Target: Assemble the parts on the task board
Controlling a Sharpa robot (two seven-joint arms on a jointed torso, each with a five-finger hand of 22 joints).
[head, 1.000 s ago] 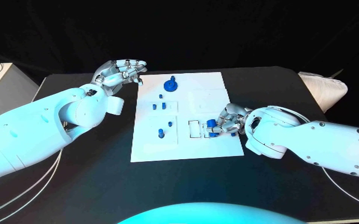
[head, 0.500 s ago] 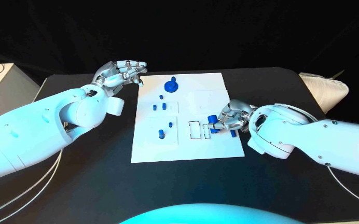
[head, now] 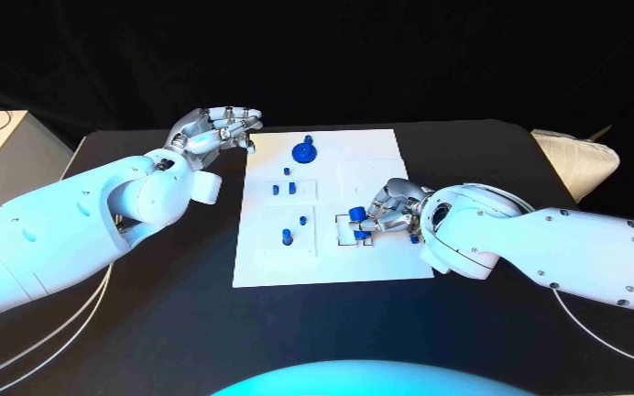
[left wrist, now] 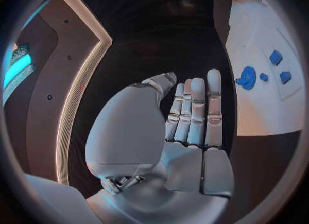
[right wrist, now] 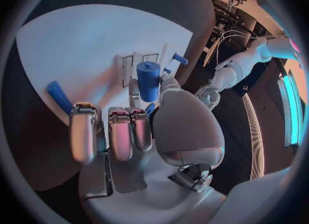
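Note:
The white task board [head: 383, 153] lies in the middle of the black table. My right hand [head: 392, 213] hovers over its right half and pinches a blue cylinder part [head: 356, 213] [right wrist: 148, 80] between thumb and finger, just above the narrow slots [head: 346, 229]. A loose blue peg [right wrist: 59, 95] lies on the board beside that hand. A round blue knob part [head: 304, 150] [left wrist: 246, 77] stands at the board's far end. Small blue pieces [head: 278, 188] sit in the board's left panels. My left hand [head: 212, 130] [left wrist: 193, 110] hangs off the board's far left corner, holding nothing.
A white bundle [head: 574, 158] lies at the table's right edge and a pale box [head: 20, 139] at its left edge. Thin cables [head: 53, 323] run along the near left of the table.
My right hand has carried the blue cylinder part a little to the left, over the slots. The left hand has stayed where it was.

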